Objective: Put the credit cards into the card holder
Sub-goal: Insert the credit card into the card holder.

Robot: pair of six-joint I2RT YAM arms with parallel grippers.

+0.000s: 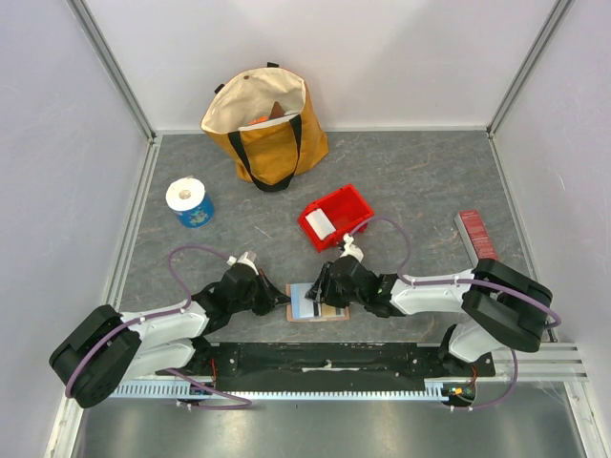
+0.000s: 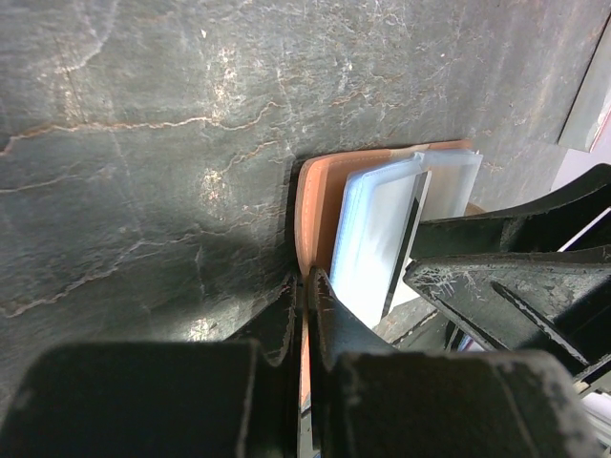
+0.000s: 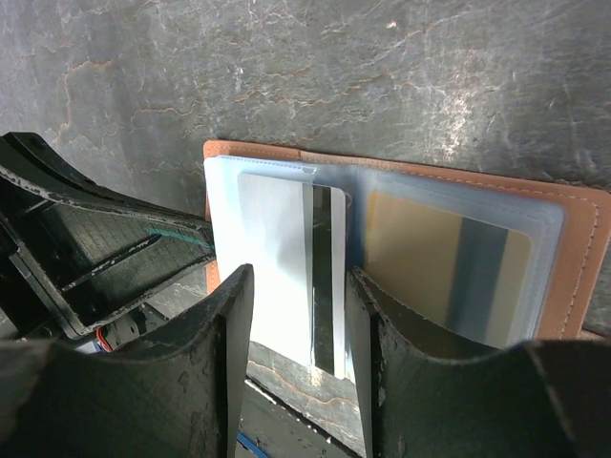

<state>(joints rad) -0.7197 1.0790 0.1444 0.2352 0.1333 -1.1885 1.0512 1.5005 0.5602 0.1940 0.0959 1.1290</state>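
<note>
The tan card holder (image 1: 317,305) lies open on the grey table between my arms. My left gripper (image 1: 284,300) is shut on its left edge; in the left wrist view the fingers (image 2: 305,286) pinch the tan leather (image 2: 320,205). My right gripper (image 1: 326,284) hovers over the holder with its jaws open. In the right wrist view its fingertips (image 3: 298,277) straddle a white card with a black stripe (image 3: 277,258), which sits partly in a clear sleeve and sticks out toward the holder's middle fold. A yellowish card (image 3: 444,262) sits in the right sleeve of the holder (image 3: 582,258).
A red bin (image 1: 348,205) with a white card (image 1: 321,224) in it stands just behind the holder. A yellow tote bag (image 1: 267,124) is at the back, a blue-and-white roll (image 1: 190,201) at the left, and a dark-red ribbed bar (image 1: 471,235) at the right.
</note>
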